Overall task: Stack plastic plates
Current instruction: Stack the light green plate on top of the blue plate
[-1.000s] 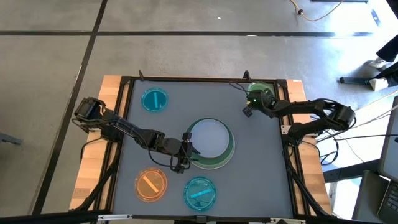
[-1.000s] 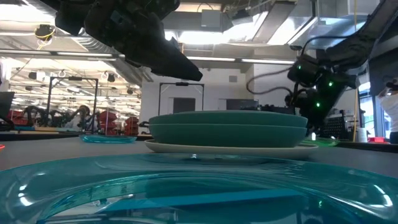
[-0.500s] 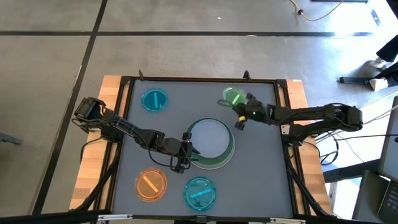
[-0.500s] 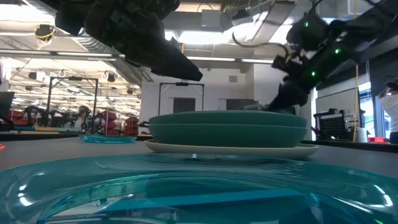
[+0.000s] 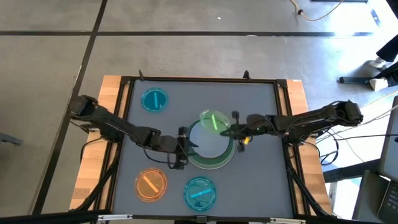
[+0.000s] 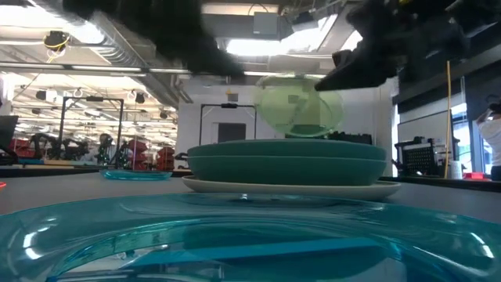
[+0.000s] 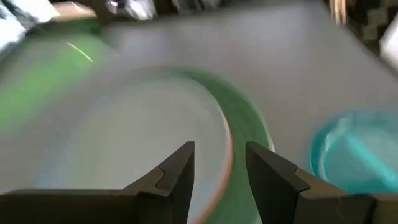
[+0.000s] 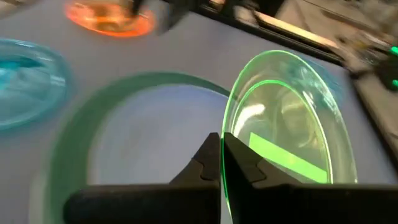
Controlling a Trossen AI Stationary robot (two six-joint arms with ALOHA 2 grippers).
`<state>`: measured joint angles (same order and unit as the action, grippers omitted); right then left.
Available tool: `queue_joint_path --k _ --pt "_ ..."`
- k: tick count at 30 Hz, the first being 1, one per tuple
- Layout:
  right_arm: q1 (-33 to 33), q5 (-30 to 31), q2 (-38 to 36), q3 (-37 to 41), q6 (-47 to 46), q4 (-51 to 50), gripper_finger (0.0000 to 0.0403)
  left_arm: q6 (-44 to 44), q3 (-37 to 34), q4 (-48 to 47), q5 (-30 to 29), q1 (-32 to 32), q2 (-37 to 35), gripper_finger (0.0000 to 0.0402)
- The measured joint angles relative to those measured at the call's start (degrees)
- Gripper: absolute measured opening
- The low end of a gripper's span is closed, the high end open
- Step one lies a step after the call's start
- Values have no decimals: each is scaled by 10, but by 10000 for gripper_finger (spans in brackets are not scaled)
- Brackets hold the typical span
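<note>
A stack of plates [image 5: 211, 146] sits mid-table, with a large green rim around a pale top plate; in the low view the stack [image 6: 286, 160] rests on a cream plate. My right gripper [image 5: 231, 129] is shut on a small translucent green plate [image 5: 213, 120], which hangs tilted over the stack's far part and also shows in the low view [image 6: 301, 106]. My left gripper [image 5: 183, 146] is open at the stack's left rim, and its fingers [image 7: 177, 171] hover over that rim. The small blue [image 5: 154, 100], orange [image 5: 151, 183] and teal [image 5: 200, 192] plates lie flat on the table. My right gripper pinches the small green plate's rim [image 8: 231, 140] between its two fingers. The fingers reach in about level from the table's right. The plate [image 8: 286, 124] is lifted clear and tilted above the stack, touching nothing else.
The table has a raised black frame [image 5: 199, 79] and wooden side strips. The teal plate [image 6: 235, 235] lies close in front of the low camera. Bare grey table surface [image 5: 261, 180] lies right of and behind the stack.
My right gripper has carried the small green plate from the table's far right corner toward the middle. The plate is now lifted and tilted over the stack. My left gripper has drawn back a little from the stack's left rim.
</note>
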<state>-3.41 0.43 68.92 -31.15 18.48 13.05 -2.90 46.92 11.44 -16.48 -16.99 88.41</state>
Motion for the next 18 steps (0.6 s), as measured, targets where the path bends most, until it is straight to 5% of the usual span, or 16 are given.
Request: queue_joint_path --k 8,18 --pt "-50 -66 41 0 0 41 1 -54 2 -135 -133 -47 -115 136" --pt "-52 -74 111 0 -44 55 1 -125 1 -240 -198 -66 -106 136"
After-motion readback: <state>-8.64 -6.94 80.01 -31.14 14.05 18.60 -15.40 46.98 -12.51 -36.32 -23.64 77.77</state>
